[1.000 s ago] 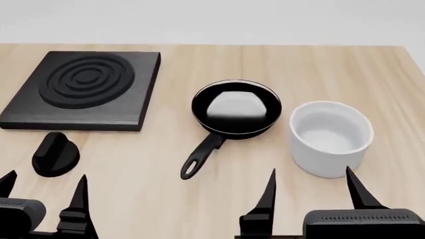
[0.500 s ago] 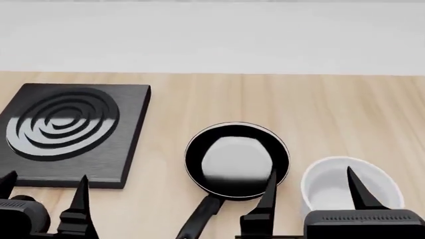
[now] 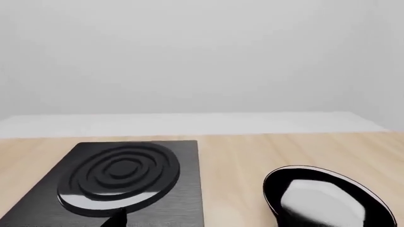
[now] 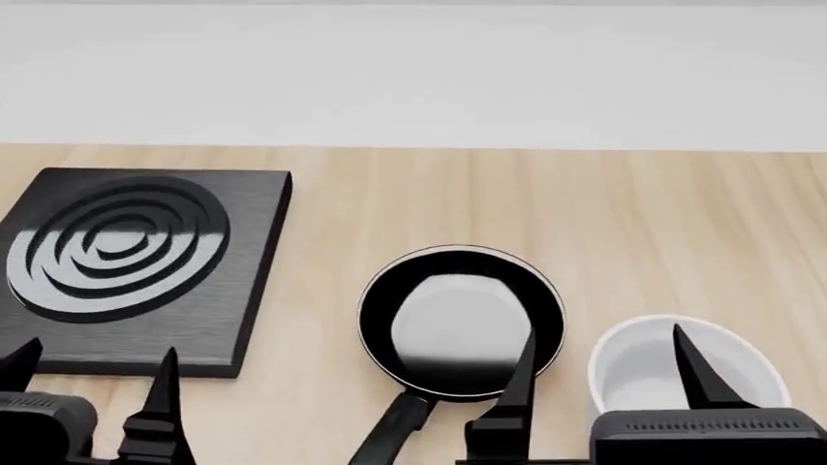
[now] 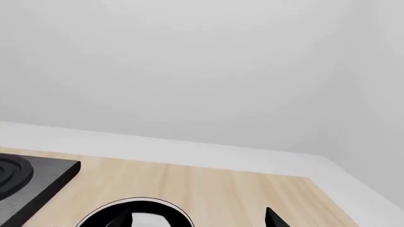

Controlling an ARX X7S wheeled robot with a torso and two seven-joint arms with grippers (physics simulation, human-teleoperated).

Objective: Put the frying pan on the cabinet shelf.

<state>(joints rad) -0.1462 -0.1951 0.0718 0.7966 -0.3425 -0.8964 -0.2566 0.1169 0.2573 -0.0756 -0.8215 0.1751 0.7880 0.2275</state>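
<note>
The frying pan (image 4: 459,325) is a round glossy black pan with a thin silvery rim. It lies on the wooden table (image 4: 387,199), its handle (image 4: 394,431) pointing toward me. It also shows in the left wrist view (image 3: 322,201) and the right wrist view (image 5: 136,215). My left gripper (image 4: 93,383) is open and empty, in front of the square black plate. My right gripper (image 4: 601,373) is open and empty, its fingers standing over the pan's right rim and the white pot. No cabinet shelf is in view.
A square black plate with concentric rings (image 4: 130,257) lies left of the pan and shows in the left wrist view (image 3: 120,175). A white cylindrical pot (image 4: 640,373) stands right of the pan. A pale ledge and wall run behind the table's far edge.
The head view has lifted: plate, pan and pot slid down the frame, the small black knob left the view, and more of the back wall shows. Both grippers keep their places in the frame.
</note>
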